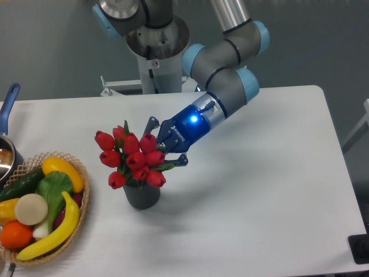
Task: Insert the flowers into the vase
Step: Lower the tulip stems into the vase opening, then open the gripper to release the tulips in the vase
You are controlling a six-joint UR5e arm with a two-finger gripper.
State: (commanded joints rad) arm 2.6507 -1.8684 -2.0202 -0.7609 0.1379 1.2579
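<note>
**Tulips down in the vase, my grip not yet let go**

The wide white bench (pixel 259 190) carries everything here, and my grey and pale-blue arm reaches across it from the back toward the left-centre. At the left edge sits a woven wicker basket (pixel 81 210) heaped with colourful plastic fruit and vegetables, which has no part in this job, and the blue handle of a pan (pixel 10 95) pokes in beside it.

The bunch of red tulip buds with green leaves (pixel 131 158) now stands with its stems down inside the short dark grey ribbed vase (pixel 142 196), which is upright on the bench just right of the basket. The buds spread wider than the mouth and hide most of it, so I cannot see how deep the stems go; only the lower part of the vase shows beneath them.

My gripper (pixel 166 145) is at the right side of the bunch, up among the buds. The fingers look closed around the flowers, one above and one below a leaf, though the blooms cover the contact itself.

As I judge it, the insertion is essentially made. What remains is to release the bunch, back out without snagging a leaf or tipping the vase, and see that it stands alone.
</note>
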